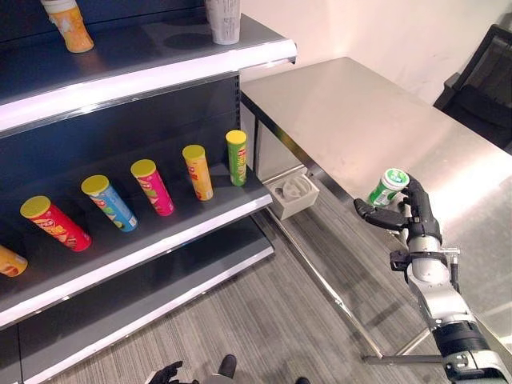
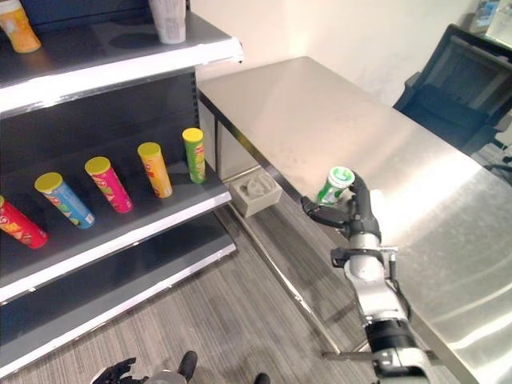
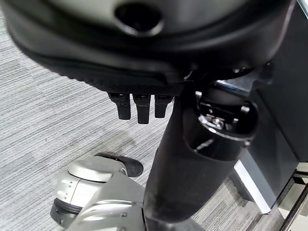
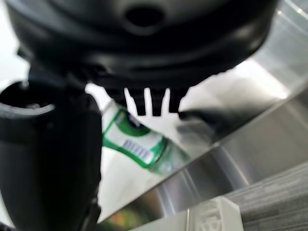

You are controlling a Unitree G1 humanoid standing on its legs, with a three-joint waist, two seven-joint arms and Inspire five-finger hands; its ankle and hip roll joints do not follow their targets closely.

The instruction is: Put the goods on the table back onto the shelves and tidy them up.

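Grey wood-grain floor [image 1: 264, 320] ran under everything. Dark shelving unit [image 1: 120, 144] with white-edged boards stood left of steel tabletop [image 1: 376, 120]. Black chair [image 1: 488, 80] sat beyond tabletop's far side. Small white box [image 1: 294, 194] sat low between shelving and tabletop.

Middle shelf carried row of tubes: red tube [image 1: 56, 222], blue tube [image 1: 110, 202], pink tube [image 1: 153, 186], orange tube [image 1: 198, 171], green tube [image 1: 237, 158].

Right hand [image 1: 404, 212] over tabletop's near edge, fingers open round green-and-white bottle [image 1: 388, 187]. Left hand [image 1: 166, 374] low by floor, well apart from tabletop; fingers open.
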